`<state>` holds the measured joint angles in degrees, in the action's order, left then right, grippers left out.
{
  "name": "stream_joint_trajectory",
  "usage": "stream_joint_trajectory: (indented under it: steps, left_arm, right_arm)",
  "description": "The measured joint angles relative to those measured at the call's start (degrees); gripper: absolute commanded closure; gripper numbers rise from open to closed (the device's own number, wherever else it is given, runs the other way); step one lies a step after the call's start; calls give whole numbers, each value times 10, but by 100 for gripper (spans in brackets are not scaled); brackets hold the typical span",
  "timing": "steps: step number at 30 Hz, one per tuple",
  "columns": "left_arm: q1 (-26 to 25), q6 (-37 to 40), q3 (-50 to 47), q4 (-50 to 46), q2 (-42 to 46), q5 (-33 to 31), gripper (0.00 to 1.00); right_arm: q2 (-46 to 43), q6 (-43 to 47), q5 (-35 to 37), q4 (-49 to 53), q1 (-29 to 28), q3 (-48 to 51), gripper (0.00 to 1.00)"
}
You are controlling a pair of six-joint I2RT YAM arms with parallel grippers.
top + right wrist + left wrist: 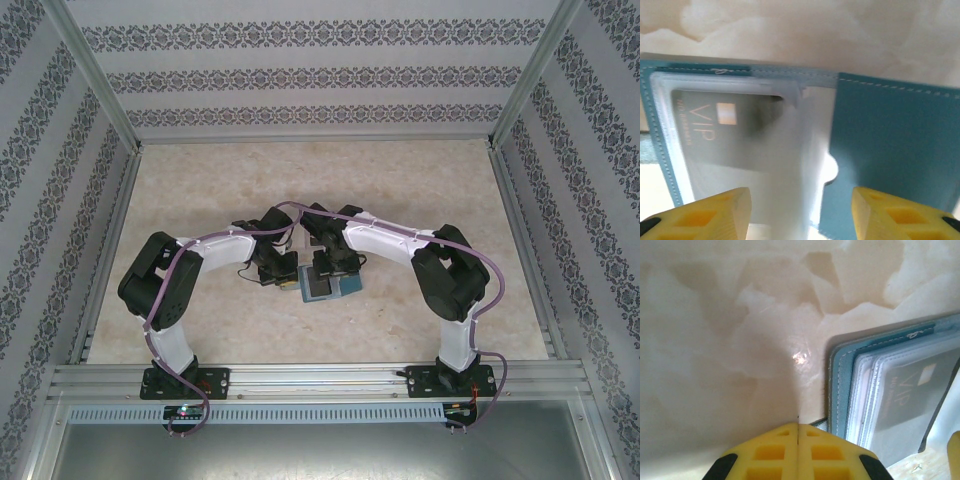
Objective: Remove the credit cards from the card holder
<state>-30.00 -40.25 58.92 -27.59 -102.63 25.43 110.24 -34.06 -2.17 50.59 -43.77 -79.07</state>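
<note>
- Near the middle of the table [300,180], the card holder [325,287] lies open and flat between the two arms. Seen from above, one tool comes at it from about 9 o'clock and the other from about 12.
- At the holder's 9 o'clock side, the left gripper [798,429] has its yellow fingers [775,455] shut on the small strap that sticks out there. Its tip is just beside the holder's corner.
- That grip has the holder only by its strap, at the edge. The holder could then slide or lift when a card is pulled.
- Over the fold, the right gripper [800,196] has its jaws apart and grips nothing.
- At 9 o'clock of the fold, the dark card [725,127], marked VIP, seems to sit wholly inside a clear sleeve [790,165].
- A pinch there could catch sleeve and card together, or the sleeve alone, and drag the whole holder along.
- That plastic looks slick and floppy, so the fingers might slip off it or crease it.
- At 3 o'clock of the fold lies the teal flap [895,150]. A closing jaw could snag it and fold the holder shut over the card.
- I cannot tell whether a second card hides behind the dark one, so a blind pull might leave one in.
</note>
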Motion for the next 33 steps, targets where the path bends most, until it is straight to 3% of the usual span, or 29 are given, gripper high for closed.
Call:
stream_joint_trajectory:
  steps: [4, 20, 27, 33]
  left_arm:
    - [0, 0, 4, 0, -4, 5, 99]
    - [0, 2, 9, 0, -10, 13, 99]
    - [0, 6, 13, 0, -15, 17, 99]
    - [0, 11, 16, -3, -18, 18, 99]
  right_arm:
    - [0, 0, 13, 13, 0, -1, 46]
    - [-63, -3, -81, -43, 51, 62, 97]
    - [-87, -5, -134, -88, 85, 110, 100]
    - [-87, 3, -118, -87, 97, 119, 100]
